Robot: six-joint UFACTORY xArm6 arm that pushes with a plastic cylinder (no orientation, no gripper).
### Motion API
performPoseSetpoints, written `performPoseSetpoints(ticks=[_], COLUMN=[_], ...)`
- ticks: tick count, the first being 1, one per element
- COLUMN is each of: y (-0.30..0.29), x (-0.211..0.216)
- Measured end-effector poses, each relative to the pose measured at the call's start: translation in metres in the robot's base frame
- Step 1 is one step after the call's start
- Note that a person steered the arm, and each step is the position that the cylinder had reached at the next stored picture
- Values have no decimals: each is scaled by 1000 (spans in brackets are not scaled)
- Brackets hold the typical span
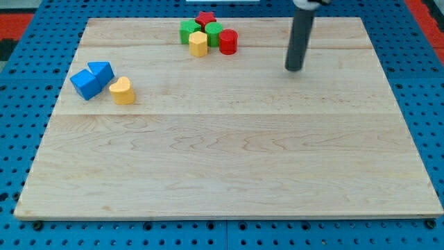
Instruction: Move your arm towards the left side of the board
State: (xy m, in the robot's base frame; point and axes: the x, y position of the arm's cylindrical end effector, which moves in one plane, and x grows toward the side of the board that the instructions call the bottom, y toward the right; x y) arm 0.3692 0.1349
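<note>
In the one camera view, a pale wooden board point(229, 160) is lying on a blue pegboard surface point(21, 83) and filling most of the frame.

I am counting eight blocks in all, sitting in two groups. Near the view's top, a little left of centre, five blocks are huddling together: one red star point(205, 17) at the back, two green blocks, the left green block point(189, 31) and the right green block point(214, 32), one yellow block point(198, 44) in front of them, and one red cylinder point(228, 42) at the group's right end. They are touching or nearly touching one another.

At the view's left edge of the board, three blocks are sitting close together: two blue ones, a blue cube point(85, 84) and a smaller blue block point(102, 71) just behind it, and one yellow heart point(123, 91) just to their right.

My arm is ending in one dark rod, which is coming down from the view's top. My tip point(295, 69) is resting on the board right of the top group, clearly apart from the red cylinder, and well apart from the left group. I am carrying no gripper, so nothing is being grasped; my tip is touching no block. The board's left side is lying far across from my tip.
</note>
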Motion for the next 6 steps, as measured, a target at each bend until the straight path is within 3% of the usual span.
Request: performPoseSetpoints(ticks=[1, 2, 3, 4, 5, 6], y=[-17, -139, -298, -424, -439, -401], x=[111, 181, 187, 133, 96, 9])
